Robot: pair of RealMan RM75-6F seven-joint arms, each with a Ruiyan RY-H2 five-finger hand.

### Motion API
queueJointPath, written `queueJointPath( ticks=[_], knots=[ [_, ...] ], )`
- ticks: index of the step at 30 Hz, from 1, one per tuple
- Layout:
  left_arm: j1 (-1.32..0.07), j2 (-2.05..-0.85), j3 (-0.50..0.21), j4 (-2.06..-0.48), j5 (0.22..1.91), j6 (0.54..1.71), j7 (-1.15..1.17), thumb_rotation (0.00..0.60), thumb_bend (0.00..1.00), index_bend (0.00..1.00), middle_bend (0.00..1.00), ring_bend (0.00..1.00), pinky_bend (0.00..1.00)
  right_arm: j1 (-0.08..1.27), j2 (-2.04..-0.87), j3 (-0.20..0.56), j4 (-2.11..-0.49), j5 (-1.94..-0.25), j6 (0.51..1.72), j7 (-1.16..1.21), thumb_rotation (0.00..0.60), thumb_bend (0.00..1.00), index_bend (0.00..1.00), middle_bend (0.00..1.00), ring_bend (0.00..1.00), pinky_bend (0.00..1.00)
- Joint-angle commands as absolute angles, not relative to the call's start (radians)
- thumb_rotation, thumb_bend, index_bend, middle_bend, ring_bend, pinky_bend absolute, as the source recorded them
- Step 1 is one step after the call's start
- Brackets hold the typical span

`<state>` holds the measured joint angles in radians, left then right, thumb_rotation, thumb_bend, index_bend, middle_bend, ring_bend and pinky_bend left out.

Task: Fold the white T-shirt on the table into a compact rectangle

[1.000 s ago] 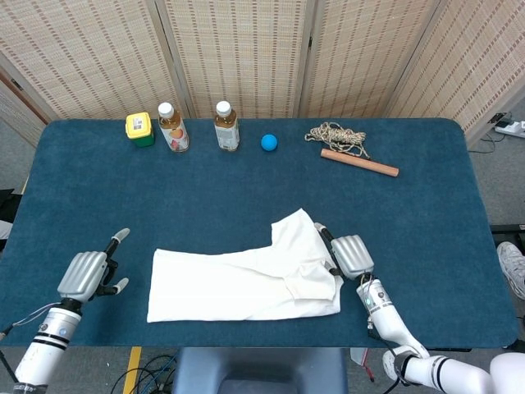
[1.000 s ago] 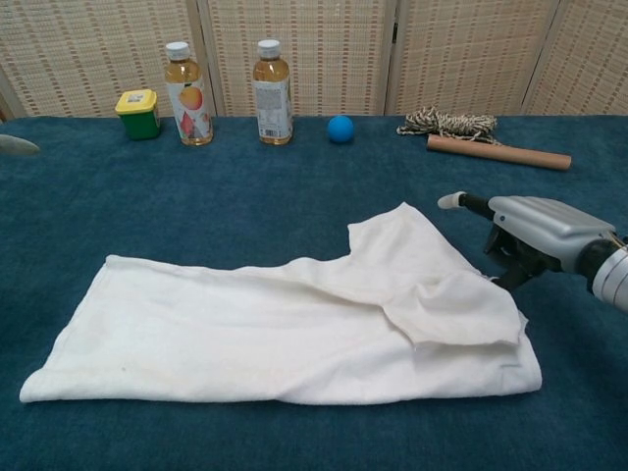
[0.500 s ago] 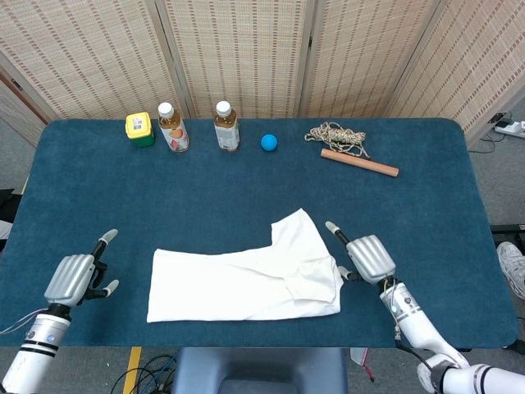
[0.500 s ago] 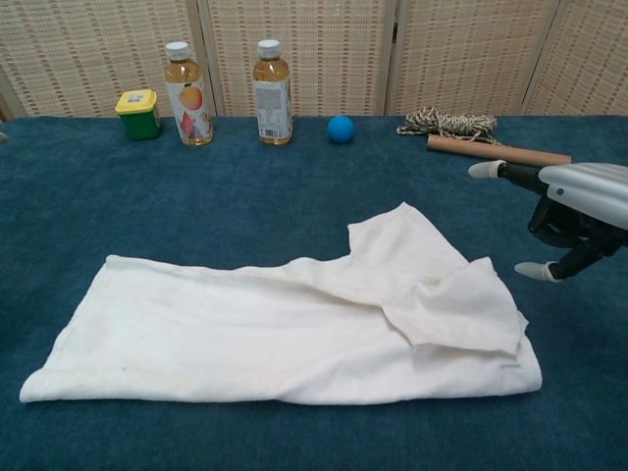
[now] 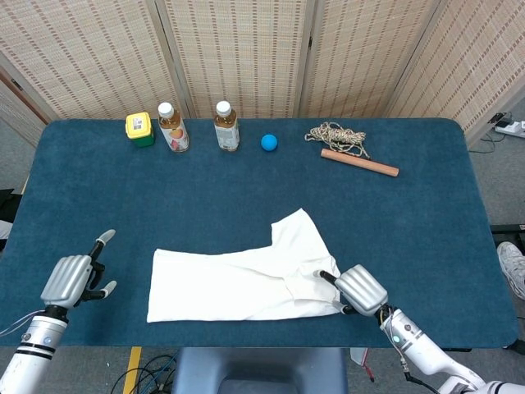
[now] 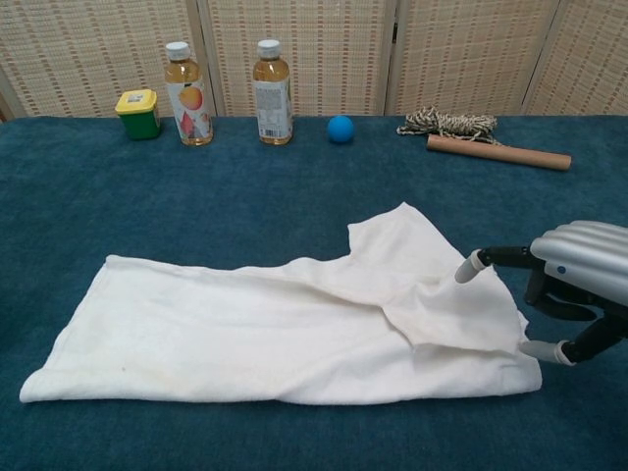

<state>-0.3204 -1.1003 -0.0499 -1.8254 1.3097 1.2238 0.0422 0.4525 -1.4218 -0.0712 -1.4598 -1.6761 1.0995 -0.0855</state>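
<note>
The white T-shirt (image 5: 246,283) lies partly folded as a long strip near the table's front edge, with one sleeve (image 5: 297,234) sticking up toward the back. In the chest view the shirt (image 6: 285,329) has a flap folded over at its right end. My right hand (image 5: 359,289) hovers at the shirt's front right corner with its fingers spread. One fingertip (image 6: 469,267) reaches over the flap's edge, and the hand (image 6: 579,280) holds nothing. My left hand (image 5: 72,277) is open, left of the shirt and apart from it. It is outside the chest view.
Along the back of the blue table (image 5: 426,213) stand a yellow-lidded jar (image 5: 139,129), two drink bottles (image 5: 172,127) (image 5: 226,125), a blue ball (image 5: 269,142), a coil of rope (image 5: 336,135) and a wooden stick (image 5: 359,162). A folding screen stands behind.
My right hand has moved toward the front edge and inward, from beside the sleeve to the shirt's front right corner. My left hand drew back left and stays there. The shirt lies unchanged.
</note>
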Motion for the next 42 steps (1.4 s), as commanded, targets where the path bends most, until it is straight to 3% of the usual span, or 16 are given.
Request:
queueJointPath(
  ticks=[1,13,24,32,42],
  knots=[
    [-0.317,-1.099,-0.049,-1.824,1.309,1.223,0.039,0.600,0.30,0.00,0.91,0.89,1.00,0.463,-1.435,-0.068,-1.448,-1.669,1.081,-0.098,0.600,0.28,0.23,0.94,0.93,0.95],
    [-0.301,-1.096,-0.049,-1.813,1.306,1.226,0.024,0.600,0.30,0.00,0.91,0.89,1.00,0.512,-1.519,-0.040,-1.380,-1.624,1.002,-0.155,0.600,0.37,0.30,0.95,0.93,0.95],
    [-0.289,-1.094,-0.049,-1.800,1.302,1.225,0.011,0.600,0.29,0.00,0.91,0.89,1.00,0.530,-1.581,-0.020,-1.314,-1.609,1.013,-0.155,0.600,0.54,0.57,0.98,0.95,0.95],
    [-0.286,-1.091,-0.053,-1.800,1.301,1.223,0.007,0.600,0.29,0.00,0.91,0.89,1.00,0.528,-1.568,-0.029,-1.311,-1.614,1.036,-0.126,0.600,0.56,0.60,0.98,0.96,0.95],
    [-0.286,-1.089,-0.062,-1.805,1.300,1.225,0.015,0.600,0.29,0.00,0.91,0.89,1.00,0.534,-1.592,0.003,-1.286,-1.602,1.075,-0.075,0.600,0.59,0.73,1.00,0.96,0.96]
  ],
)
